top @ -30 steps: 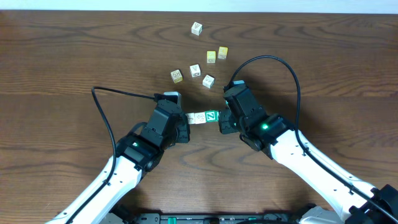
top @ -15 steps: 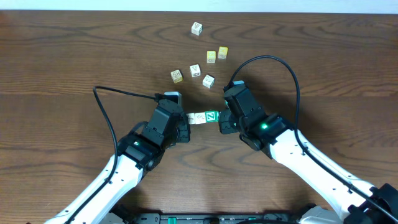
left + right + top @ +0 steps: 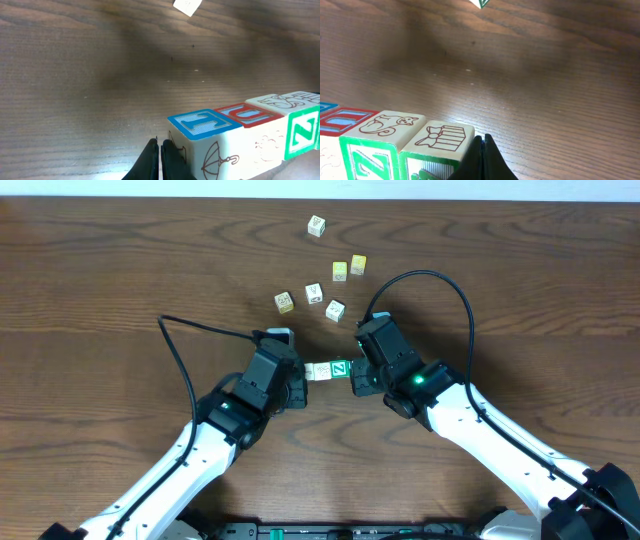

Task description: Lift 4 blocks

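Note:
Four blocks (image 3: pixel 329 369) form one tight row between my two arms. In the left wrist view the row runs from a blue-topped block (image 3: pixel 202 125) through a red-topped one (image 3: pixel 247 114) and a cream one (image 3: pixel 285 100) to a green "N" block (image 3: pixel 302 132). My left gripper (image 3: pixel 160 150) is shut, its closed tips pressed against the blue block's end face. In the right wrist view my right gripper (image 3: pixel 482 142) is shut and pushes on the green block with a gift picture (image 3: pixel 440 137). I cannot tell whether the row touches the table.
Loose cubes lie further back on the wooden table (image 3: pixel 120 270): a white one (image 3: pixel 316 225), two yellow ones (image 3: pixel 340 270) (image 3: pixel 358 264), and three pale ones (image 3: pixel 285 301) (image 3: pixel 314 293) (image 3: pixel 335 310) just behind the row.
The left arm has crept a little to the right and the right arm slightly left. The row between them has barely shifted.

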Robot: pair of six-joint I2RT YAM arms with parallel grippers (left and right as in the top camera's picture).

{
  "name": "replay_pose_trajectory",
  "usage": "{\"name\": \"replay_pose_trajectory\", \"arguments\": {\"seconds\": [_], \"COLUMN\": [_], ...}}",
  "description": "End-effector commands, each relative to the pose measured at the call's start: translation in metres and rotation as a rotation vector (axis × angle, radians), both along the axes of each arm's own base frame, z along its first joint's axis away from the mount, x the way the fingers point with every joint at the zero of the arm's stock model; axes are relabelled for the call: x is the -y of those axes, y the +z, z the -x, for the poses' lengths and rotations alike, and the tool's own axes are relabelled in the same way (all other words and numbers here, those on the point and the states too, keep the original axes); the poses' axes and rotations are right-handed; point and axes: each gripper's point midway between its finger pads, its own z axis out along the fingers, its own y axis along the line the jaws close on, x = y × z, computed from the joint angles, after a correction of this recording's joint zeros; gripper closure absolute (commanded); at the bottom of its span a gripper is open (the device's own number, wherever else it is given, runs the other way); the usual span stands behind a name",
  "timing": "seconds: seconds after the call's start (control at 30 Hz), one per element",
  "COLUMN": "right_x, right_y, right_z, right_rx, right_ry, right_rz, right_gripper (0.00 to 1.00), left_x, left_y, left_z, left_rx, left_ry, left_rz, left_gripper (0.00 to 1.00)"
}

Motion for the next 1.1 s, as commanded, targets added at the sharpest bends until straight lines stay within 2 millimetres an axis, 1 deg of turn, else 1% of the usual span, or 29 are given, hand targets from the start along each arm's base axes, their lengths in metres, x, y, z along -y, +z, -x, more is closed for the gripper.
{"name": "replay_pose_trajectory", "arguments": {"seconds": [0.0, 0.17, 0.57, 0.8, 1.07], "right_x": [-0.0748, -0.0743, -0.0722, -0.0723, -0.0776], "right_y": [0.014, 0.0126, 0.0117, 0.0044, 0.0081], "right_z": [0.0452, 0.0448, 0.0425, 0.0426, 0.0417], "right_rx": [-0.114, -0.115, -0.106, -0.122, -0.114], "right_ry": [0.268, 0.266, 0.256, 0.254, 0.267], "right_rz": [-0.209, -0.204, -0.192, -0.181, -0.207], "right_gripper": [0.99, 0.99, 0.99, 0.99, 0.99], "left_x": [0.072, 0.075, 0.0766, 0.0766, 0.0767], "left_y": [0.0408, 0.0336, 0.0356, 0.0356, 0.0358], "left_z": [0.0155, 0.017, 0.015, 0.015, 0.0149], "left_rx": [0.022, 0.003, 0.015, 0.015, 0.016], "left_ry": [-0.226, -0.232, -0.233, -0.233, -0.233], "left_rz": [0.22, 0.211, 0.218, 0.217, 0.218], "left_gripper": [0.93, 0.93, 0.93, 0.93, 0.93]}}
